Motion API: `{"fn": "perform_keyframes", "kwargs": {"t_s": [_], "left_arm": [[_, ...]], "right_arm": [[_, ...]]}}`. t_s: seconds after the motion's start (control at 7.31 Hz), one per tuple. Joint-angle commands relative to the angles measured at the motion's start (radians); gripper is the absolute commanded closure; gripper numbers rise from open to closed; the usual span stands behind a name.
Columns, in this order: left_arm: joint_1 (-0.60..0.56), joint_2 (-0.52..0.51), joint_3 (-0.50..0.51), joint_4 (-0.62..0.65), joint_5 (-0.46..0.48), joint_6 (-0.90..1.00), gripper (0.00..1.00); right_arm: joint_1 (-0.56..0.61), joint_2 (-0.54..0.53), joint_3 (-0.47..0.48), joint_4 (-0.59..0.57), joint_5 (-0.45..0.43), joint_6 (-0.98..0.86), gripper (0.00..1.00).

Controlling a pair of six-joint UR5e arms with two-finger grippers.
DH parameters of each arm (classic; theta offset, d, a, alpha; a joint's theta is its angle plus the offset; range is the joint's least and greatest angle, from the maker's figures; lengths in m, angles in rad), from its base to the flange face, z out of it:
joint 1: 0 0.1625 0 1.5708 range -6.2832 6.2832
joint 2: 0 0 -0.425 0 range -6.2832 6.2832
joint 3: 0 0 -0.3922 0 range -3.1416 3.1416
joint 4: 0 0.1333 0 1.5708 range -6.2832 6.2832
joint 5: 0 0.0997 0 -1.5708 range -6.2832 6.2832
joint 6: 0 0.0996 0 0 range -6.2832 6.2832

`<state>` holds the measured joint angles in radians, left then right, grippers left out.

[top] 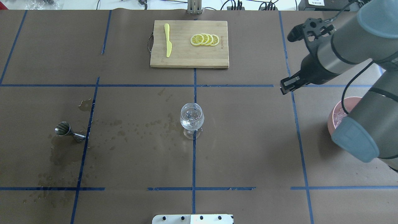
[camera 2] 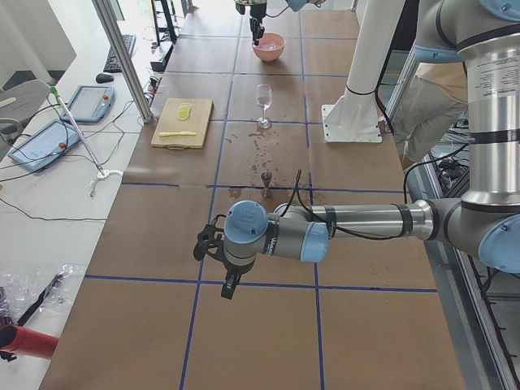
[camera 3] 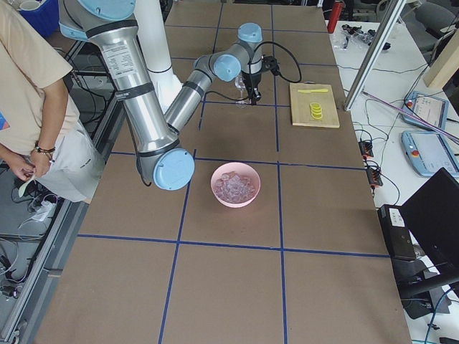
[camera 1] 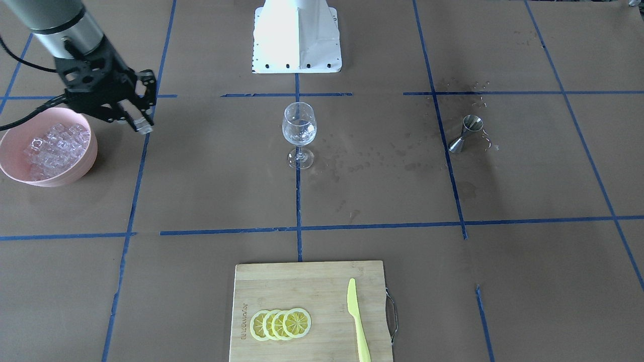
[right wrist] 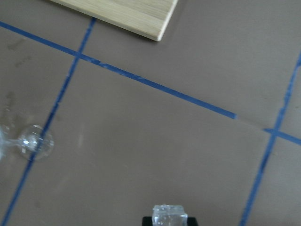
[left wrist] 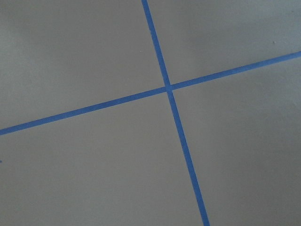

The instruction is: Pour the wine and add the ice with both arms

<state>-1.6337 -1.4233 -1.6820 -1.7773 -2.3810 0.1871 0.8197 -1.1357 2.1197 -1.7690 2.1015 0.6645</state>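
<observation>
My right gripper (camera 1: 142,124) hangs above the table between the pink bowl (camera 1: 85,166) heaped with clear ice (camera 1: 55,146) and the wine glass (camera 1: 299,129). It is shut on one ice cube (right wrist: 169,217), seen between the finger pads in the right wrist view. From overhead the gripper (top: 284,87) is up and right of the glass (top: 192,118). The glass stands upright at the table's middle with a little clear liquid, hard to make out. My left gripper (camera 2: 227,284) shows only in the exterior left view, high over bare table. I cannot tell if it is open.
A steel jigger (camera 1: 465,133) stands on wet-spotted paper on my left side. A bamboo board (camera 1: 302,281) at the far edge holds lemon slices (camera 1: 282,324) and a yellow knife (camera 1: 357,322). The white pedestal (camera 1: 297,35) is behind the glass. A person (camera 3: 36,107) stands beside the robot.
</observation>
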Motion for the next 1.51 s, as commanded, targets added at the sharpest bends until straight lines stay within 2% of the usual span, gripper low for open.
{"fn": "perform_keyframes", "kwargs": {"t_s": [0.0, 0.14, 0.27, 0.41, 0.55, 0.96, 1.09, 1.37], "left_arm": [[0.000, -0.003, -0.002, -0.001, -0.001, 0.000, 0.00], [0.000, -0.006, -0.002, -0.001, -0.001, 0.000, 0.00], [0.000, -0.006, -0.002, -0.001, -0.001, 0.000, 0.00], [0.000, -0.006, -0.002, -0.001, -0.001, 0.000, 0.00], [0.000, -0.005, -0.002, -0.001, -0.001, 0.002, 0.00], [0.000, -0.005, 0.001, -0.001, 0.000, 0.002, 0.00], [0.000, -0.003, 0.002, -0.001, 0.000, 0.002, 0.00], [0.000, 0.000, 0.002, -0.001, -0.001, 0.002, 0.00]], "right_arm": [[-0.142, 0.155, -0.029, -0.004, -0.096, 0.292, 1.00], [-0.222, 0.198, -0.032, -0.016, -0.200, 0.405, 1.00], [-0.291, 0.274, -0.038, -0.121, -0.284, 0.437, 1.00], [-0.353, 0.350, -0.071, -0.201, -0.367, 0.511, 1.00], [-0.381, 0.393, -0.128, -0.207, -0.412, 0.545, 1.00], [-0.401, 0.438, -0.182, -0.205, -0.454, 0.552, 1.00], [-0.407, 0.459, -0.217, -0.202, -0.492, 0.552, 1.00], [-0.407, 0.456, -0.233, -0.201, -0.505, 0.550, 1.00]]}}
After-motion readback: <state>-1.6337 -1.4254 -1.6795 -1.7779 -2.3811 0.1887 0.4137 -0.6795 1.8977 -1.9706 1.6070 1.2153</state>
